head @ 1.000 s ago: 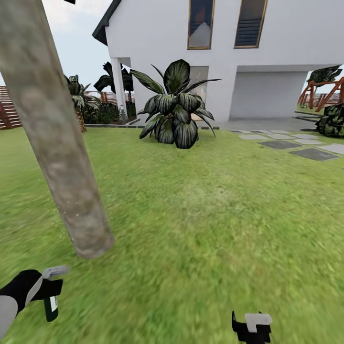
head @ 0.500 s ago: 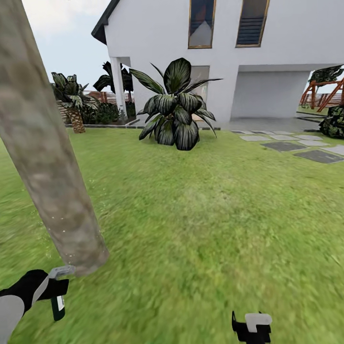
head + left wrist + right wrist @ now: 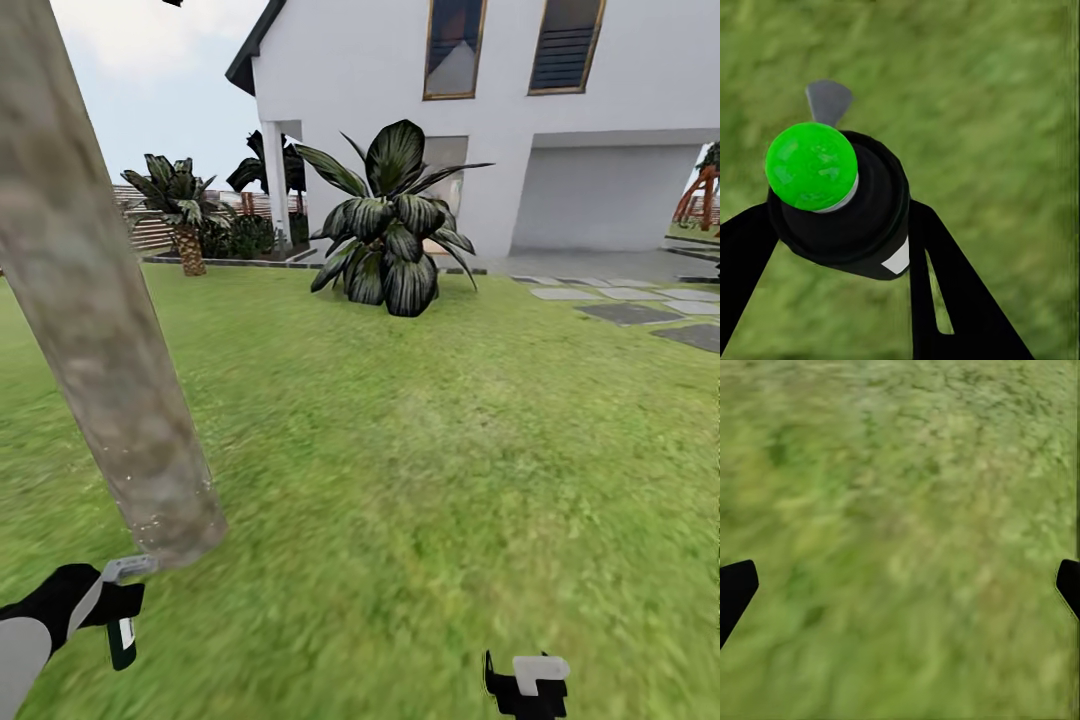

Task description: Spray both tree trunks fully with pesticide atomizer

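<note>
My left gripper (image 3: pixel 105 610) is shut on the pesticide atomizer (image 3: pixel 120 605), a dark body with a light grey nozzle head, at the lower left of the head view. Its nozzle sits just below the base of a tree (image 3: pixel 95 300), a thick mottled beige-grey trunk leaning across the left side. In the left wrist view the pesticide atomizer (image 3: pixel 840 202) shows a green cap, a black body and a grey nozzle, held between the black fingers (image 3: pixel 945 300) over grass. My right gripper (image 3: pixel 527 685) hangs open over bare lawn; its fingertips (image 3: pixel 735 589) stand far apart.
A large dark broad-leaved plant (image 3: pixel 392 225) stands mid-lawn before the white house (image 3: pixel 480 110). A small palm (image 3: pixel 180 205) and a fence sit at the far left. Stepping stones (image 3: pixel 630 310) lie at the right. Open grass spreads ahead and to the right.
The camera has turned left: house and plant shifted right in the picture. The trunk's base now stands close above the atomizer's nozzle. The left gripper keeps hold of the atomizer; the right arm is unchanged.
</note>
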You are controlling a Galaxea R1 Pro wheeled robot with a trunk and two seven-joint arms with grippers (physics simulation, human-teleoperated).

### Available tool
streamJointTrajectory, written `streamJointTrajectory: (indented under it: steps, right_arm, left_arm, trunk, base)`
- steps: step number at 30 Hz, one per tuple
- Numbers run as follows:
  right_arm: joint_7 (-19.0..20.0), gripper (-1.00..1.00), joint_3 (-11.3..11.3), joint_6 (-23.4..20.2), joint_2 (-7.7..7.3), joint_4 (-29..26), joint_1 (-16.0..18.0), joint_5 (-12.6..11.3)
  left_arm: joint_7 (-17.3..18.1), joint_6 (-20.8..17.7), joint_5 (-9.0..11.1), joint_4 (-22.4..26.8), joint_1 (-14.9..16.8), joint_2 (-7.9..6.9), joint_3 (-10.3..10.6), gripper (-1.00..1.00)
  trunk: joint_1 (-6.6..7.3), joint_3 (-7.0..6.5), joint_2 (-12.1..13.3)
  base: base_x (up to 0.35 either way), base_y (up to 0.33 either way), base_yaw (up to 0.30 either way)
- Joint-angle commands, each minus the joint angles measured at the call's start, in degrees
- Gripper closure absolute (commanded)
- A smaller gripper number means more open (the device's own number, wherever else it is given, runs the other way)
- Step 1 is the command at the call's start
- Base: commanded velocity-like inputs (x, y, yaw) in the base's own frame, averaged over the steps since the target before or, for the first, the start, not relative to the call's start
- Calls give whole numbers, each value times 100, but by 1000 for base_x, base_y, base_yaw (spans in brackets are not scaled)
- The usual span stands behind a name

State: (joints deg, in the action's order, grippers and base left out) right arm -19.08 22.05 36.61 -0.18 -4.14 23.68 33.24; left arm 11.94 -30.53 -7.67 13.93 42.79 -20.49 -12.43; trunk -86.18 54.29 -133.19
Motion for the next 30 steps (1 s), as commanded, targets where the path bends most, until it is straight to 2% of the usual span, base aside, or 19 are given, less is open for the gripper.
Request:
streamJointTrajectory:
  steps: [1, 8, 9, 11, 14, 20, 30]
  right_arm:
    - [-34, -100, 28, 8, 0, 9, 5, 60]
    - [-34, -100, 28, 10, 0, 9, 5, 66]
    - [-34, -100, 28, 12, 0, 9, 5, 66]
    - [-34, -100, 28, 12, 0, 9, 5, 66]
    - [-34, -100, 28, 12, 0, 9, 5, 67]
    - [-31, -100, 28, 13, 0, 9, 5, 68]
    - [-26, -100, 28, 12, 0, 9, 5, 68]
  left_arm:
    - [39, -32, -61, 33, 3, -4, -45, 100]
    - [37, -27, -51, 66, 4, -12, -57, 100]
    - [37, 56, -53, 61, 4, -14, -78, 100]
    - [37, 470, -63, 14, 5, -16, -233, 100]
    - [36, 735, -68, -10, 5, -12, -350, 100]
    - [36, 776, -68, -19, 5, -4, -365, 100]
    - [36, 785, -60, -22, 4, 1, -365, 100]
  trunk:
    - [0, 5, -2]
    - [0, 5, -2]
    - [0, 5, -2]
    - [0, 5, -2]
    - [0, 5, -2]
    - [0, 5, -2]
    - [0, 5, -2]
  base:
    - [31, -279, 2]
    - [-50, -282, 180]
    - [-136, -274, 275]
    - [-143, -271, 277]
    - [-144, -270, 278]
    - [-20, -265, 192]
    - [236, -194, 5]
